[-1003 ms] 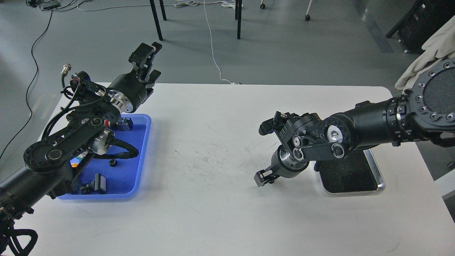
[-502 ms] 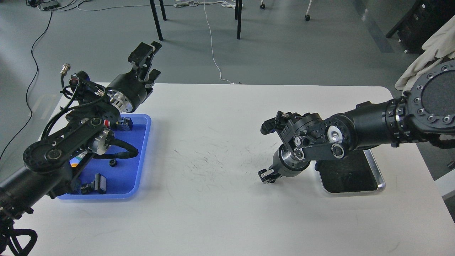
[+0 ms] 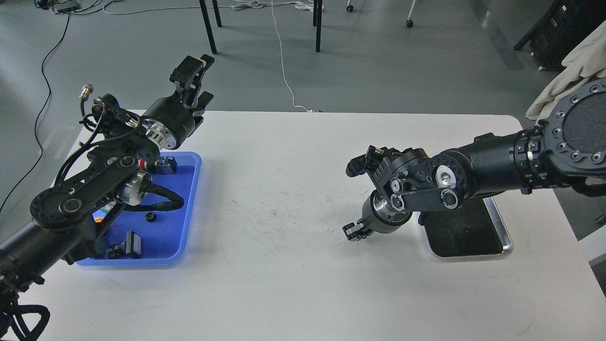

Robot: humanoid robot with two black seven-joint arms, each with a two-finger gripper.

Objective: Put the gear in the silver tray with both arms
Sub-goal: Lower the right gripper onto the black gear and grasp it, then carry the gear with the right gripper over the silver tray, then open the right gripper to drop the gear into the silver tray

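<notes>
A small black gear lies in the blue tray at the left, under my left forearm. The silver tray with its dark bottom lies at the right, partly hidden by my right arm. My left gripper is raised above the table's far left edge, beyond the blue tray, open and empty. My right gripper points down at the table just left of the silver tray. Its fingers are closed together, with nothing between them.
The blue tray also holds black parts. The white table shows scuff marks in the middle. Chair legs and cables stand on the floor beyond the far edge.
My right gripper has drawn back slightly to the right and up, toward the silver tray. My left arm has hardly moved.
</notes>
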